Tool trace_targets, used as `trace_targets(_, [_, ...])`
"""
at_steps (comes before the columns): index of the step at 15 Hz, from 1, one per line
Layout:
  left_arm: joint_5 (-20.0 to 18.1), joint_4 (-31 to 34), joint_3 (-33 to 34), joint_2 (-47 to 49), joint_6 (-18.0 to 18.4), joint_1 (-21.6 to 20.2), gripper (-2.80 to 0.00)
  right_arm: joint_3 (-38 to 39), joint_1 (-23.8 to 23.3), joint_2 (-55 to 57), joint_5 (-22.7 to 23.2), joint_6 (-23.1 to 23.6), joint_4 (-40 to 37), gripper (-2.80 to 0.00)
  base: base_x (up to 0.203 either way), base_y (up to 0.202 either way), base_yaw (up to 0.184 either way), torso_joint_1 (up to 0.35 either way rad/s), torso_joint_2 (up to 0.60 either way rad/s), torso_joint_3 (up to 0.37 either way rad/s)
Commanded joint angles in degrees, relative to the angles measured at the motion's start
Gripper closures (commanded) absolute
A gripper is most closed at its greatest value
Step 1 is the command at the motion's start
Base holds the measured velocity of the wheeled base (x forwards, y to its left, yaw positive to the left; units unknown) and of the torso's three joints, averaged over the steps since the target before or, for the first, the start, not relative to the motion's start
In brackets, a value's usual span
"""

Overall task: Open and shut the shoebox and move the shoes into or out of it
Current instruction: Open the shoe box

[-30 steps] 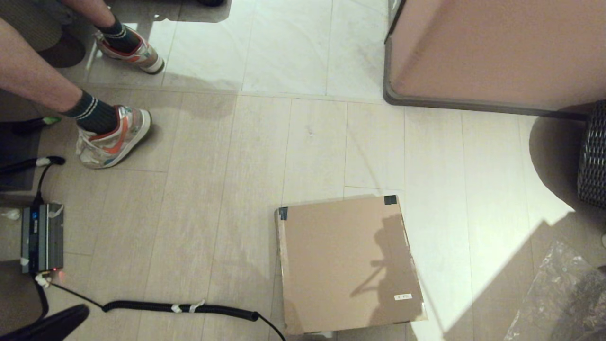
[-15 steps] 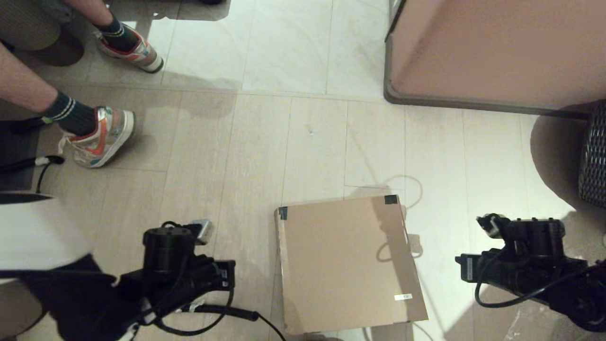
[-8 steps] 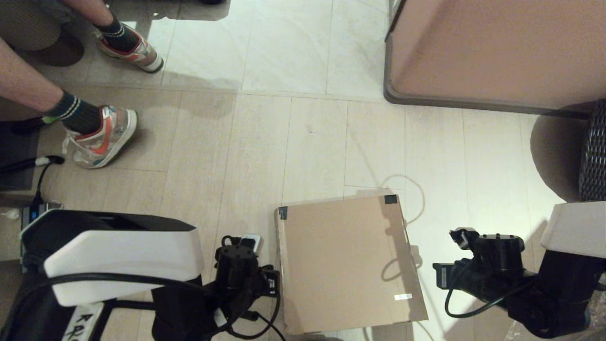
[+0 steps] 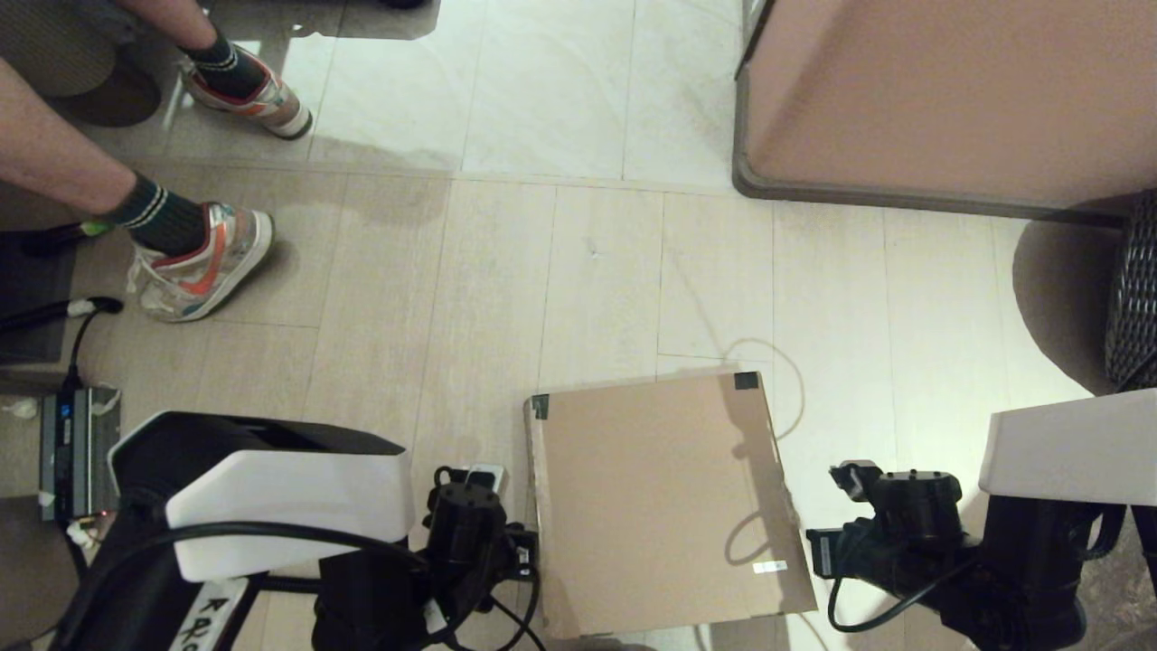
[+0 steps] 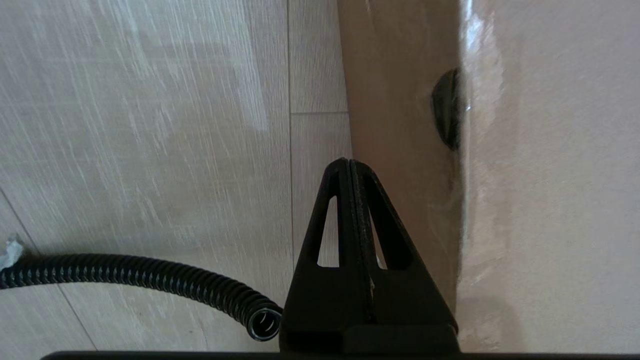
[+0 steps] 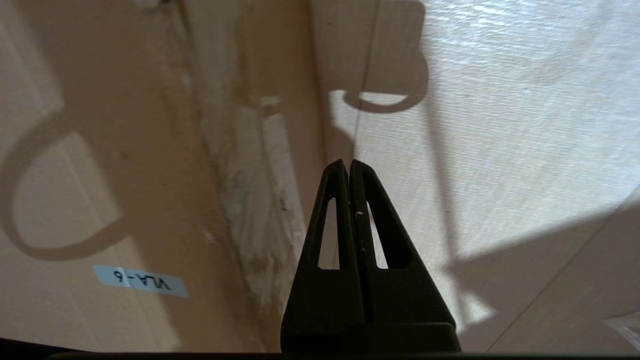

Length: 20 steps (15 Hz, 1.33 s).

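The brown cardboard shoebox (image 4: 660,506) lies on the floor with its lid down, black tape on its two far corners and a small white sticker (image 4: 769,567) near the front right. My left gripper (image 5: 349,162) is shut and empty, low beside the box's left wall (image 5: 400,150), which has a dark finger hole (image 5: 447,115). My right gripper (image 6: 348,162) is shut and empty over the floor, just off the box's right side and near the sticker (image 6: 140,282). The white shoes are hidden or out of view.
A person's feet in silvery, orange-accented sneakers (image 4: 199,267) stand at the far left. A pinkish-brown cabinet (image 4: 940,99) fills the far right, with a dark wicker basket (image 4: 1134,298) beside it. A black corrugated cable (image 5: 130,272) lies left of the box, and a grey power unit (image 4: 77,452) farther left.
Both arms have come into view from below and closed in on the box's left and right sides. The person's near foot has shifted a little. The box has not moved.
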<state>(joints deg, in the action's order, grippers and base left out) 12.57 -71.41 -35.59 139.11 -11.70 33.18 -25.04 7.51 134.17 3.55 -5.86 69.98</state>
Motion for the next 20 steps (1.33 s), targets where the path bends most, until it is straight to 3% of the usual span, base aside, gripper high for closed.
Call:
trace_targets(1, [0.09,0.23,-0.85,-0.12,-0.07,-0.22,0.0,-0.9,1.32,1.34,0.06,-0.11,0.42,0.0,0.0,0.0,0.0,0.0,0.0,0.0])
trace_targets(7, [-0.26,5.58,-4.05,-0.94,0.01,-0.4,0.0,-0.3,4.07,0.87,-0.12,-0.02,0.36,0.0,0.0,0.0,0.0,0.0,0.0,0.0])
trace_targets(13, [-0.18,8.39,-7.1,-2.21,0.01,-2.97,0.0,-0.45,10.5,-0.68,-1.57,-0.02,0.07,0.0,0.0,0.0,0.0,0.0,0.0,0.0])
trace_targets(16, [0.07,8.4,-5.1,-2.26,0.01,-5.36,0.0,1.62,10.14,-0.65,-3.23,-0.23,0.33,0.0,0.0,0.0,0.0,0.0,0.0,0.0])
trace_targets(20, [-0.11,8.39,-5.45,-2.39,0.01,-5.41,0.0,2.18,10.3,-1.25,-2.85,-1.52,0.5,0.0,0.0,0.0,0.0,0.0,0.0,0.0])
